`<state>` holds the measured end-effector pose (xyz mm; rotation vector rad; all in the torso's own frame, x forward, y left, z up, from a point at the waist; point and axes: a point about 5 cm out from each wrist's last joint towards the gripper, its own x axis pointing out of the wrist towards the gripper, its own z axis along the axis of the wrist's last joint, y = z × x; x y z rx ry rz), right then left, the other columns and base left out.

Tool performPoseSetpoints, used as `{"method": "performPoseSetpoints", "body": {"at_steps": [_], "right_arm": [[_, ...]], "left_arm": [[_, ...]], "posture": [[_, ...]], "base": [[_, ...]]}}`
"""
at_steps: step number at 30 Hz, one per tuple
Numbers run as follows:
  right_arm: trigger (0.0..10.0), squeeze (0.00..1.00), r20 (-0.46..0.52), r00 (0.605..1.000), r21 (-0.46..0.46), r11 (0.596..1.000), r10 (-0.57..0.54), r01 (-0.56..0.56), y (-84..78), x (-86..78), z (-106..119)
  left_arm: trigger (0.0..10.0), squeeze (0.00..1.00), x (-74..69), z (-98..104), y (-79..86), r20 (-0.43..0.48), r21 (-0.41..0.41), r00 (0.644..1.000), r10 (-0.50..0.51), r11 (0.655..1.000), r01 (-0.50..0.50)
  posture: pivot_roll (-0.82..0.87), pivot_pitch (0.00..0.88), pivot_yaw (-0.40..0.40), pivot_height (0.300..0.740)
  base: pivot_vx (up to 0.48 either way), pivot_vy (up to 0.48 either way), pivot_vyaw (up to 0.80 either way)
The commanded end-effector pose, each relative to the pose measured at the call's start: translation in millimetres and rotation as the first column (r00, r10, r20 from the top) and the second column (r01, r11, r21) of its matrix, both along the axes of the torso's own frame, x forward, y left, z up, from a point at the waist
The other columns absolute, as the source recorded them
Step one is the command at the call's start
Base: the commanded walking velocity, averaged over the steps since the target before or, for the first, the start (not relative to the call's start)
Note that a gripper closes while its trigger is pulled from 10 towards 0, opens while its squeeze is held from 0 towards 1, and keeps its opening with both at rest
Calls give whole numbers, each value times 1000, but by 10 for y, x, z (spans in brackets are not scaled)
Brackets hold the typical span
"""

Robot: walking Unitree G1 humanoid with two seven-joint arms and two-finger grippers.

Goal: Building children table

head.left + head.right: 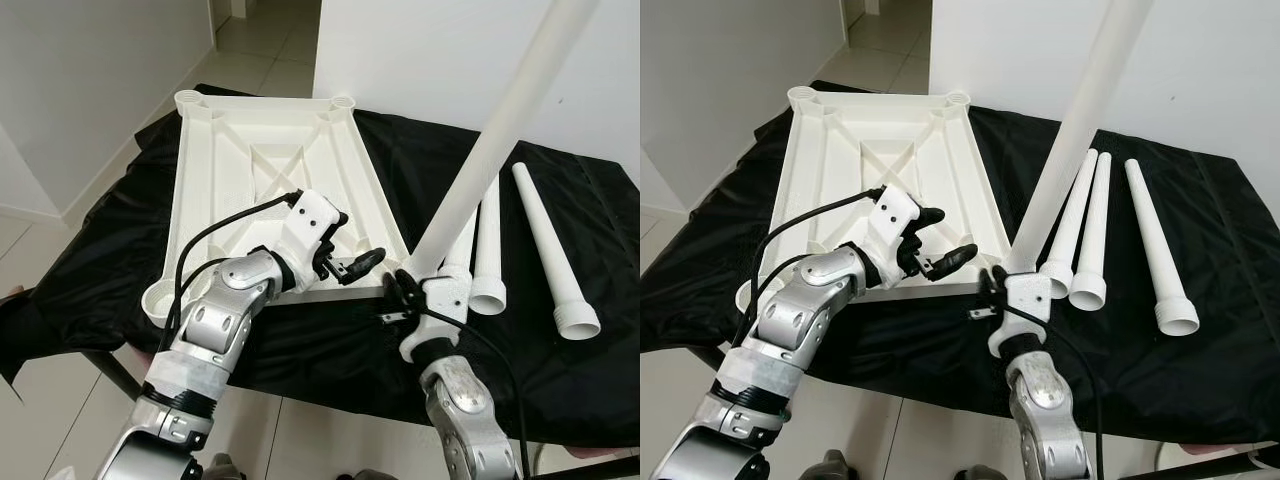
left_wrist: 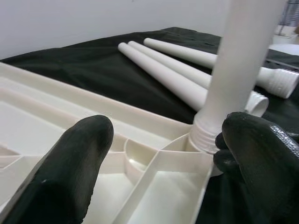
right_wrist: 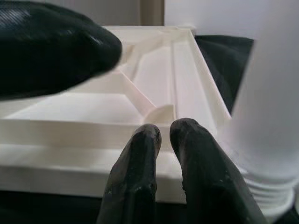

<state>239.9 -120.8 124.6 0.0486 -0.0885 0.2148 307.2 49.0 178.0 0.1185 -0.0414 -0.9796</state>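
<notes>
The white plastic tabletop [image 1: 250, 150] lies upside down on the black cloth, ribs facing up. One white leg [image 1: 500, 120] stands in its near right corner socket and leans up to the right; its threaded base [image 2: 208, 135] sits at the socket. My left gripper [image 1: 352, 240] is open just above that corner, with its fingers [image 2: 70, 172] spread towards the leg's base. My right gripper [image 1: 400, 285] is at the tabletop's near edge beside the leg's base. Its thumb and two fingers [image 3: 140, 177] are open with nothing between them, and the leg is off to one side.
Three loose white legs [image 1: 1095, 225] lie side by side on the black cloth [image 1: 560, 400] to the right of the tabletop. A white wall stands behind the table, and a tiled corridor [image 1: 265, 40] runs off at the back left. The table's front edge is close below my arms.
</notes>
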Motion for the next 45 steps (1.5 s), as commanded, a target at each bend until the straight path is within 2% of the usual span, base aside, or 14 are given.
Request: {"method": "performPoseSetpoints", "body": {"at_steps": [1,8,11,15,17,19,22,24,28,30,33,37,39,45], "right_arm": [[10000,0,-21,999,4,1000,28,-28,-25,27,-14],[10000,0,18,999,-22,999,35,-35,-107,145,71],[10000,0,44,999,17,1000,-13,12,-243,225,156],[10000,0,55,996,21,997,-75,74,-385,243,181],[10000,0,55,996,21,997,-75,74,-385,243,181],[10000,0,57,987,19,988,-152,151,-575,240,184],[10000,0,53,982,15,984,-181,180,-656,234,176],[10000,0,59,974,-9,976,-217,218,-823,226,178],[10000,0,66,972,-16,974,-225,227,-893,232,195],[10000,0,76,977,-14,980,-198,200,-873,224,217],[10000,0,103,989,-7,994,-105,106,-737,183,261],[10000,0,149,988,30,999,37,-42,-456,90,312],[10000,0,153,986,40,996,70,-77,-383,67,313],[10000,0,165,982,50,993,94,-104,-311,34,329]], "left_arm": [[10000,0,48,29,22,18,6,999,43,999,-43],[10000,0,71,30,52,21,4,998,67,998,-67],[10000,0,78,35,48,22,-1,997,73,997,-73],[10000,0,80,36,47,23,-2,997,75,997,-75],[10000,0,80,36,47,23,-2,997,75,997,-75],[10000,0,83,29,42,23,-2,997,76,997,-76],[10000,0,82,18,39,21,2,997,75,997,-75],[10000,0,69,-32,16,16,33,998,65,997,-66],[10000,0,53,-68,-4,12,58,998,57,997,-58],[10000,0,35,-97,-21,7,74,999,48,996,-48],[10000,0,-6,-159,-60,-21,98,1000,20,995,-18],[10000,0,-87,-235,-130,-42,140,999,-34,989,40],[10000,0,-98,-276,-142,-57,167,997,-42,985,51],[10000,0,-96,-349,-160,-73,219,997,-29,975,45]], "posture": [[82,0,-62,740],[86,0,-69,740],[84,0,-71,740],[84,0,-71,740],[84,0,-71,740],[76,0,-74,740],[74,0,-72,740],[72,0,-70,740],[71,0,-68,740],[69,0,-68,740],[69,0,-68,740],[68,0,-67,740],[67,0,-64,740],[65,0,-61,740]], "base": [[0,0,0],[0,0,0],[0,0,0],[0,0,0],[0,0,0],[0,0,0],[0,0,0],[0,0,0],[0,0,0],[0,0,0],[0,0,0],[0,0,0],[0,0,0],[0,0,0]]}}
